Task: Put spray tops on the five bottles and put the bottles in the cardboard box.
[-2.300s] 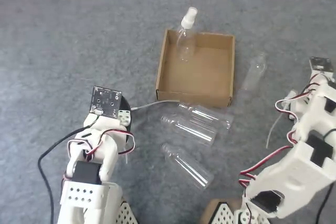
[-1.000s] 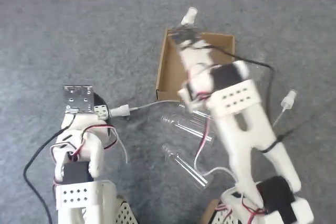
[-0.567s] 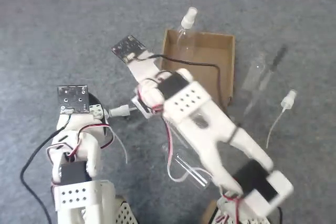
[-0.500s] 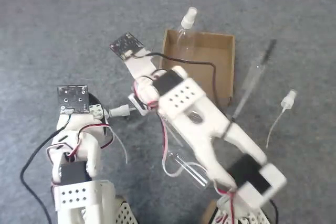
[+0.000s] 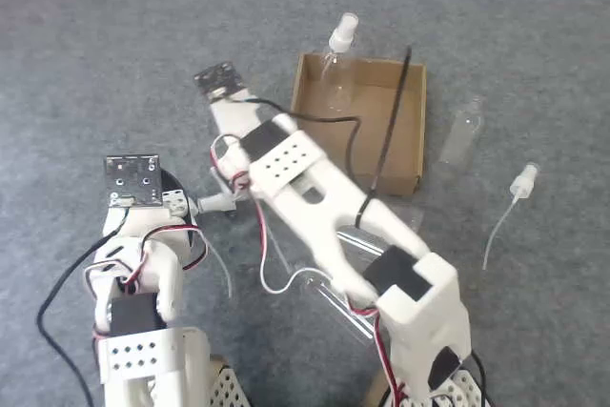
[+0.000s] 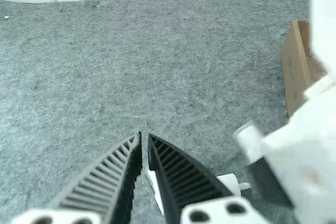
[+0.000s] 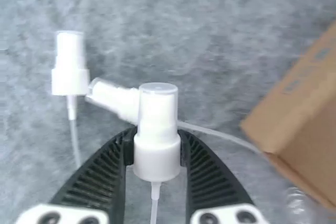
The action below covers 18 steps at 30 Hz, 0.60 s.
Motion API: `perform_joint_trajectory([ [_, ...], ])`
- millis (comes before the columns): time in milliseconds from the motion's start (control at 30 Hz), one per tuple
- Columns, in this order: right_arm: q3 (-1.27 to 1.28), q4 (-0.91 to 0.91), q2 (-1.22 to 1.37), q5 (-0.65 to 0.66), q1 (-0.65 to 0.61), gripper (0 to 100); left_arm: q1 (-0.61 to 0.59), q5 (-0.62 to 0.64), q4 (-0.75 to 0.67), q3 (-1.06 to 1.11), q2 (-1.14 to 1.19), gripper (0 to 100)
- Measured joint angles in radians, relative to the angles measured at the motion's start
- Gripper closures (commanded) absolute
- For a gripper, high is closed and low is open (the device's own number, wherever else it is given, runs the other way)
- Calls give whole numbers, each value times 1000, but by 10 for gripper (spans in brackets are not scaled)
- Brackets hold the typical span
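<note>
- Grip: the right tool [image 7: 155, 145] is clamped on a spray top [image 7: 156, 114]. Its fingers squeeze the collar, the head stands above the tips, and the thin tube [image 7: 153, 203] hangs down between the fingers.
- The left tool [image 6: 143, 142] has its fingers drawn almost together. A white sliver sits between them, and I cannot tell whether it is pinched.
- Two loose tops lie on the grey surface [image 5: 114, 64] just beyond the right tool's tips: one [image 7: 69, 72] a little apart, the other [image 7: 111, 100] right behind the held one.
- The box [image 5: 405, 173] sits just beside the right tool. A capped bottle [image 5: 335, 69] stands at its far corner, and a bare bottle [image 5: 460, 135] lies on the far side of the box, well apart from the tool.
- The spray top is probably light, hard and smooth. The collar is the firm place to hold it; the tube looks bendy and likely to snag on a bottle neck.
- The bottles look thin, clear and hollow, so they are likely slippery, prone to rolling, and easily dented by a hard squeeze.
- A bottle is best taken around the middle of its body, leaving the neck free for the top.
</note>
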Motion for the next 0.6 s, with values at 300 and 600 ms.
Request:
perform_joint_trajectory([
  [300,0,0,64,-9,-34,822,0,0,0,0,0,988],
  [600,-20,43,64,-9,-35,820,0,0,0,0,0,988],
])
